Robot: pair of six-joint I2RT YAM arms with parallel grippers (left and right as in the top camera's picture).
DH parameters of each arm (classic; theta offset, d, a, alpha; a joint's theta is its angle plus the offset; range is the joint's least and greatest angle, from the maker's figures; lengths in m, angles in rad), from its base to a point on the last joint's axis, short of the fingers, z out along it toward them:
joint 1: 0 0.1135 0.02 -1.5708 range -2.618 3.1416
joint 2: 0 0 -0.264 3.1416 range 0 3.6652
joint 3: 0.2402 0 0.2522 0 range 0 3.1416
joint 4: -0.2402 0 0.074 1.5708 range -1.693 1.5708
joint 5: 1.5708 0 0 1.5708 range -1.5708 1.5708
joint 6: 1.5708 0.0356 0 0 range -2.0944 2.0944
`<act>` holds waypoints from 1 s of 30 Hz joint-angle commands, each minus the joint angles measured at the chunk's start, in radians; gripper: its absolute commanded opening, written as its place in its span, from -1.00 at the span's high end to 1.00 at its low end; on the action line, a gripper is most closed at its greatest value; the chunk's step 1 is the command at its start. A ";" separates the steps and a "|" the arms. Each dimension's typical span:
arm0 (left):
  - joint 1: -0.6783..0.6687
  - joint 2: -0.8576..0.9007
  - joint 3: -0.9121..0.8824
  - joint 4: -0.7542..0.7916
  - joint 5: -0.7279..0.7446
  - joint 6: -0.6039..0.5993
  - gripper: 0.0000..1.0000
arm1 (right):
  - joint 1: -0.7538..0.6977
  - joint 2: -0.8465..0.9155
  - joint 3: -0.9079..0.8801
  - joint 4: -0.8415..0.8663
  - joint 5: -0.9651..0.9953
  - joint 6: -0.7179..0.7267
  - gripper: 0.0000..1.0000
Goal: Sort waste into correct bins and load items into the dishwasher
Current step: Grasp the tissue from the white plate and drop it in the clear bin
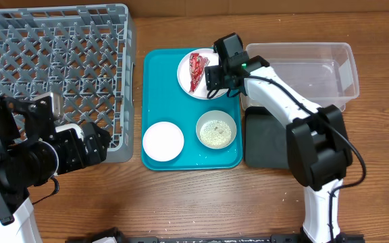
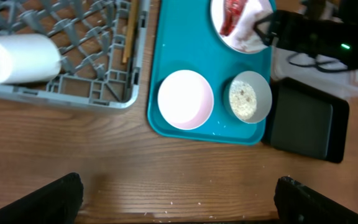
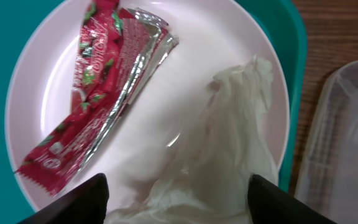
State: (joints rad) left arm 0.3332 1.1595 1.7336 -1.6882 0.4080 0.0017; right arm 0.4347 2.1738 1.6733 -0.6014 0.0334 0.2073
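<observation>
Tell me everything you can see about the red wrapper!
It is a long red wrapper with small white and green print and a shiny silver inside showing along its creased edge. It looks like foil, flattened, lying slantwise on the white plate, beside crumpled white tissue.

We look down on a wooden table (image 1: 194,202), warm brown with a fine straight grain. It shows in each view. Light falls evenly, and shadows stay soft.
</observation>
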 commanded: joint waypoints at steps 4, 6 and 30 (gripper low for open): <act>-0.006 0.010 0.004 -0.001 0.052 0.077 -1.00 | 0.003 0.048 0.000 -0.005 -0.017 0.003 0.40; -0.006 0.012 0.004 -0.001 0.052 0.077 -1.00 | 0.003 0.048 0.000 -0.023 -0.054 0.003 0.77; -0.006 0.012 0.004 -0.001 0.053 0.077 -1.00 | -0.129 -0.247 0.149 -0.272 0.318 0.003 0.92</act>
State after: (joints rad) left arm 0.3332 1.1698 1.7332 -1.6878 0.4419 0.0593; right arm 0.3790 1.9072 1.8286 -0.8764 0.2134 0.2085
